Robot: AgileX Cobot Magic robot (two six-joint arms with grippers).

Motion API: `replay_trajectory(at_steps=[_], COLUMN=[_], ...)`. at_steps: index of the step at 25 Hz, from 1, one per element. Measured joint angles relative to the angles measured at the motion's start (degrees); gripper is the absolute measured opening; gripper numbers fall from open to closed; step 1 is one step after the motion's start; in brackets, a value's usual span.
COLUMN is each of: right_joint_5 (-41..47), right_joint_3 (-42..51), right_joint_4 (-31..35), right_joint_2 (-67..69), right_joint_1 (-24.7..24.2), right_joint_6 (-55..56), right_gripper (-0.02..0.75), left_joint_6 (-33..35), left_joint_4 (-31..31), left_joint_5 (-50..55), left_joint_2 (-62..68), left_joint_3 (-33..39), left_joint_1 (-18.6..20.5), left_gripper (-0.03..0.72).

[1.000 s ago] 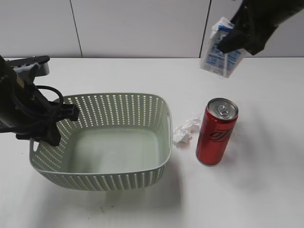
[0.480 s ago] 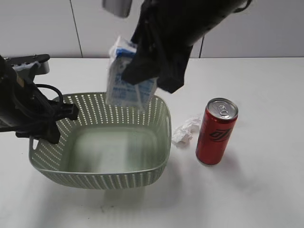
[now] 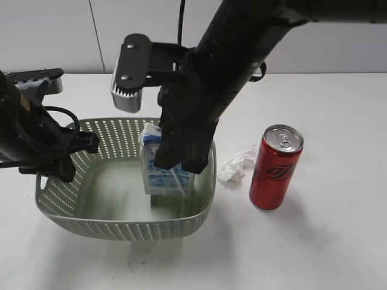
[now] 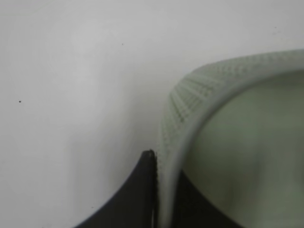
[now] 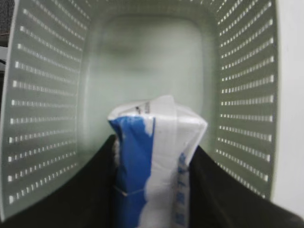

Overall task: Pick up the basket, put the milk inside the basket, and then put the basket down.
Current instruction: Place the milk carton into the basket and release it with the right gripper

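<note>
The pale green basket [image 3: 121, 226] is held up off the white table by my left gripper [image 3: 57, 166], which is shut on its left rim; the rim [image 4: 190, 109] shows pinched between the dark jaws [image 4: 166, 190] in the left wrist view. My right gripper [image 3: 175, 160] reaches down into the basket from above, shut on the white and blue milk carton [image 3: 163, 175]. In the right wrist view the milk [image 5: 152, 156] sits between the black fingers [image 5: 152, 190] above the basket floor [image 5: 142, 61].
A tall red can [image 3: 275, 168] stands on the table right of the basket. A crumpled white paper scrap [image 3: 237, 164] lies between the can and the basket. A white wall runs along the back.
My right arm has carried the milk from the upper right across to the left and lowered it into the basket. The left gripper and basket have stayed nearly still.
</note>
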Motion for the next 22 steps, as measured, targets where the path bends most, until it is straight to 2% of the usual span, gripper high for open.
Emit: replay_trajectory(at_steps=[9, 10, 14, 16, 22], right_joint_5=[-1.78, -1.86, -1.99, -1.99, -2.03], right_joint_3=[0.00, 0.00, -0.11, -0.11, -0.11], right_joint_4=[-0.77, -0.77, -0.39, -0.40, -1.17], right_joint_2=[3.93, 3.93, 3.72, 3.40, -0.60], right_joint_1=[0.00, 0.00, 0.00, 0.00, 0.00], right_joint_6=[0.00, 0.00, 0.06, 0.06, 1.81], right_gripper=[0.297, 0.311, 0.471, 0.527, 0.560], left_joint_6=[0.00, 0.00, 0.05, 0.23, 0.40], left_joint_4=[-0.17, -0.17, 0.28, 0.33, 0.33], left_joint_5=[0.00, 0.00, 0.43, 0.64, 0.93], left_joint_2=[0.00, 0.00, 0.05, 0.05, 0.05], left_joint_3=[0.05, 0.05, 0.33, 0.33, 0.33], left_joint_1=[0.00, 0.00, 0.00, 0.00, 0.00], left_gripper=[-0.001, -0.001, -0.001, -0.001, -0.001])
